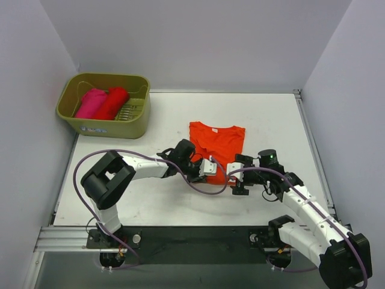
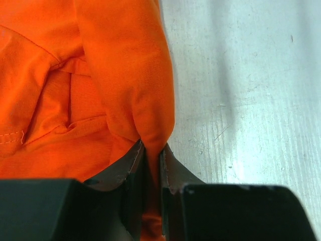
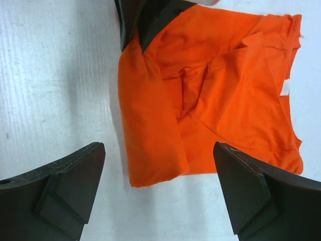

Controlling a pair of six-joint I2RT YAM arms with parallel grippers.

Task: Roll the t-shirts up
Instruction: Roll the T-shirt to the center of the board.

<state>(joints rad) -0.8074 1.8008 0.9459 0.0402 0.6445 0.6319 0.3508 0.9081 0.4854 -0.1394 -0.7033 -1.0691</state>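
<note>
The orange t-shirt (image 1: 218, 139) lies mid-table (image 1: 271, 120), and its near hem is turned into a thick fold running left to right. The left gripper (image 2: 150, 150) is pinched tight on the fold's left end. The right gripper (image 3: 159, 146) hangs spread wide, with the fold's loose right end just ahead of it. Both wrist views show the pinch. Only the top view shows the red t-shirt (image 1: 114, 101) and pink t-shirt (image 1: 90, 103) in the basket (image 1: 135, 123).

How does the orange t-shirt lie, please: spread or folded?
Folded: the orange t-shirt has sides turned inward; the left gripper pinches a doubled edge.
</note>
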